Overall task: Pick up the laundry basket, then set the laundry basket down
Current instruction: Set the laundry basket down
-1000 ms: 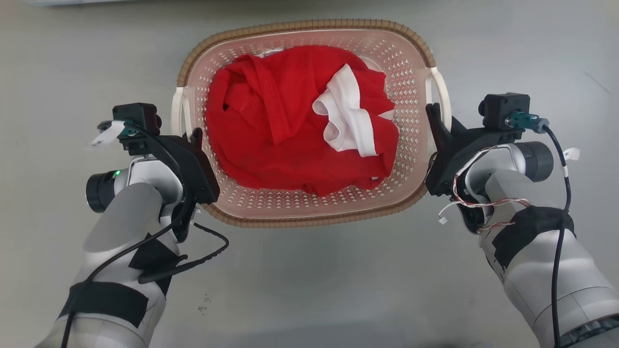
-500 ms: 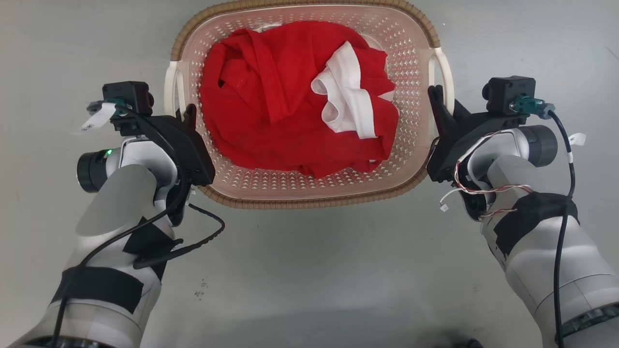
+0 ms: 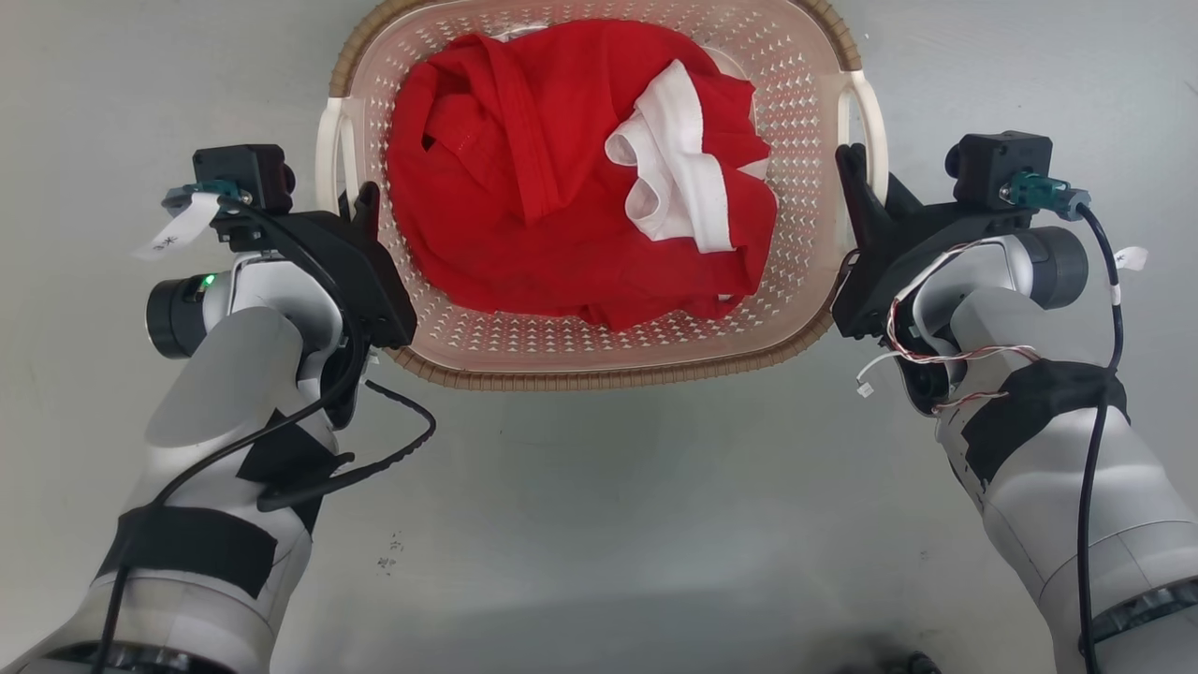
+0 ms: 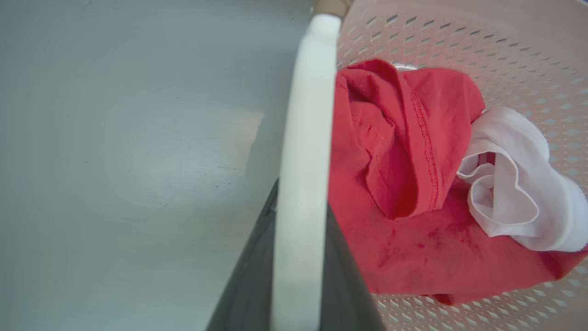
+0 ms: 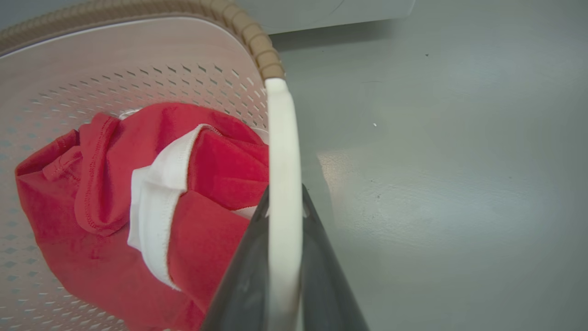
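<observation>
Firstly, the left claw (image 3: pixel 360 201) grips the white left handle (image 3: pixel 328 159) of the laundry basket (image 3: pixel 608 379), the handle between its fingers. Centrally, the basket lies between both arms above the grey floor (image 3: pixel 599 524), holding a red garment (image 3: pixel 524 187) with a white garment (image 3: pixel 674 178) on top; contact with the floor cannot be judged. Lastly, the right claw (image 3: pixel 856 168) grips the right handle (image 3: pixel 875 112) likewise.

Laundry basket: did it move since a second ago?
Yes. The laundry basket has slid up the head view, farther from the dark floor specks, and looks slightly bigger, but it is probably being lowered.
</observation>
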{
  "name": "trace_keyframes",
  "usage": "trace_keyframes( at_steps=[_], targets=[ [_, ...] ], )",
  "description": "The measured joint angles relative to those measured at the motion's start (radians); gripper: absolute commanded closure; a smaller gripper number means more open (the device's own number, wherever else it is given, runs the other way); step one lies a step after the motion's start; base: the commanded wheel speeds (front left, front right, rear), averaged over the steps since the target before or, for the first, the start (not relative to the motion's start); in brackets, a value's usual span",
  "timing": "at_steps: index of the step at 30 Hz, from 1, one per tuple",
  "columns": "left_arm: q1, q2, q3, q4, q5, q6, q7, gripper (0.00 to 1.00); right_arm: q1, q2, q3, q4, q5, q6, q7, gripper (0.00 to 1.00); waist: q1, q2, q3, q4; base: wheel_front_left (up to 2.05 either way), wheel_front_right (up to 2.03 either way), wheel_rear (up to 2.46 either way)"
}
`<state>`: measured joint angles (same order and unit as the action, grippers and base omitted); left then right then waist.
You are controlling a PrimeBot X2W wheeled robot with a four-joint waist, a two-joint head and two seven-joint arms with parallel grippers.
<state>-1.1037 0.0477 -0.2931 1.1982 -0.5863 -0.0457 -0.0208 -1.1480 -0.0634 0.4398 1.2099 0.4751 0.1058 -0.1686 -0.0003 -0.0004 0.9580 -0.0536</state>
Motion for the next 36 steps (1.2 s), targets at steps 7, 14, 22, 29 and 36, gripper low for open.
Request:
trace_keyframes(
  at_steps=[7, 14, 22, 29, 36],
  targets=[
    [-0.006, -0.004, -0.002, 0.014, 0.0, -0.009, -0.003, 1.0, -0.007, 0.002, 0.0, 0.012, 0.001, 0.001, 0.0, 1.0, 0.0004, 0.0005, -0.008, 0.003, 0.0, 0.0, 0.0],
    [-0.01, -0.008, -0.002, 0.032, 0.0, -0.022, -0.003, 1.0, -0.008, 0.004, 0.004, 0.023, 0.002, 0.009, 0.0, 0.78, 0.0007, 0.0007, -0.018, 0.006, 0.0, 0.0, 0.0],
    [-0.01, -0.002, 0.001, 0.049, -0.003, -0.042, 0.006, 1.0, -0.008, 0.005, 0.008, 0.035, 0.009, 0.01, 0.001, 0.27, 0.0006, 0.0007, -0.033, 0.008, 0.0, 0.0, 0.0],
    [-0.01, 0.009, 0.007, 0.057, -0.021, -0.054, 0.016, 0.0, -0.009, -0.009, 0.012, 0.043, 0.019, 0.012, 0.009, 0.07, 0.0005, 0.0007, -0.048, 0.008, 0.0, 0.0, 0.0],
    [-0.01, 0.012, 0.011, 0.062, -0.026, -0.066, 0.019, 0.0, -0.009, -0.014, 0.015, 0.047, 0.029, 0.018, 0.011, 0.01, 0.0003, 0.0006, -0.076, 0.008, 0.0, 0.0, 0.0]
  ],
)
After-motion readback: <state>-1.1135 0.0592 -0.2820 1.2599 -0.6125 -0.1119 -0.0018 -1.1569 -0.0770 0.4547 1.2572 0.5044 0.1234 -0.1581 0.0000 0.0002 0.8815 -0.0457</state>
